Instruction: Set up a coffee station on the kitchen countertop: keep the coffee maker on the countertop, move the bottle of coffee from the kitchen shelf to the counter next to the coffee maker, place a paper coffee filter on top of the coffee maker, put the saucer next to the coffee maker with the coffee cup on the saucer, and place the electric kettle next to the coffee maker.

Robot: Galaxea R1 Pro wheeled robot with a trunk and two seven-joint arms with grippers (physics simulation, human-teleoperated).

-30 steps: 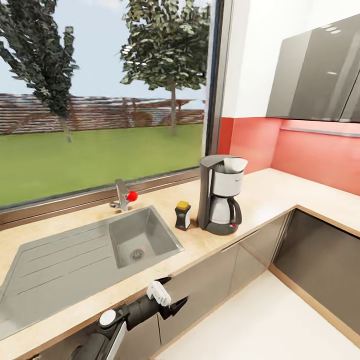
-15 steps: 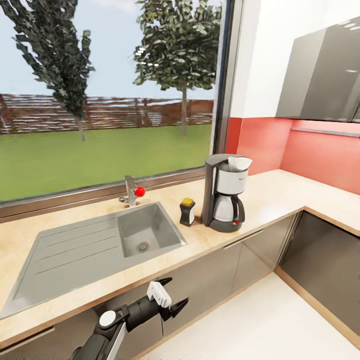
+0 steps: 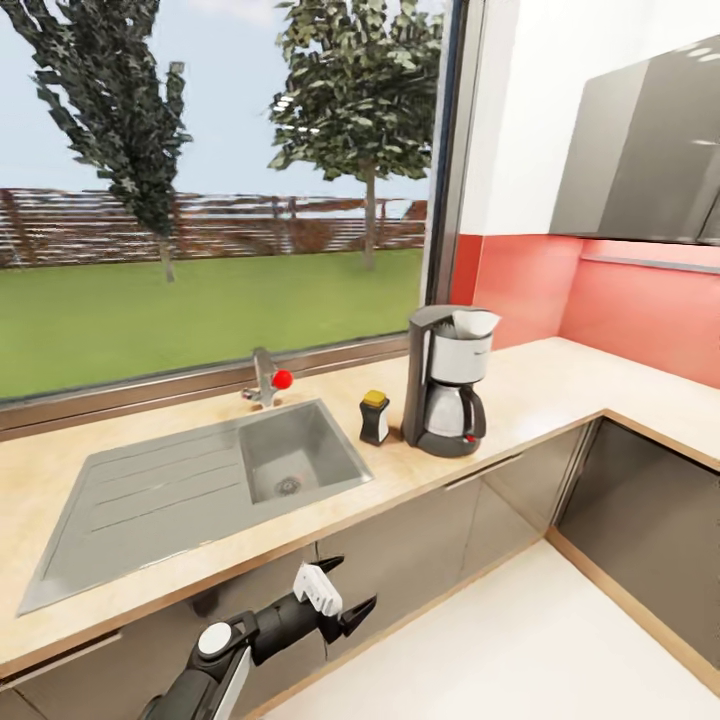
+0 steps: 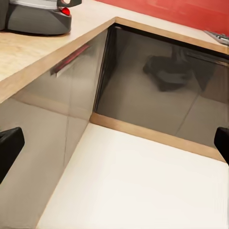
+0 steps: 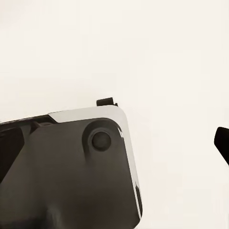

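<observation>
the light wooden counter (image 3: 520, 385) runs under a big window and turns a corner along the red wall. on it the black and silver drip coffee maker (image 3: 446, 382) stands upright, with a white paper coffee filter (image 3: 474, 322) sitting in its top. just beside it, toward the sink, stands a small dark bottle of coffee with a yellow cap (image 3: 375, 417), near but not touching. the stainless steel sink with its drainboard (image 3: 190, 485) lies further along, with a grey tap with a red knob (image 3: 268, 378) behind the basin.

the left hand (image 3: 338, 591) hangs low in front of the grey cabinet doors (image 3: 430, 540), below the counter edge, its two black fingers spread wide apart with nothing between them. in the left wrist view the coffee maker's base (image 4: 38, 18) shows on the counter above the pale floor (image 4: 143, 186).

the right hand: one dark fingertip (image 5: 222, 141) shows over the pale floor beside a dark robot part (image 5: 67, 171), and i cannot tell how far it is open.
</observation>
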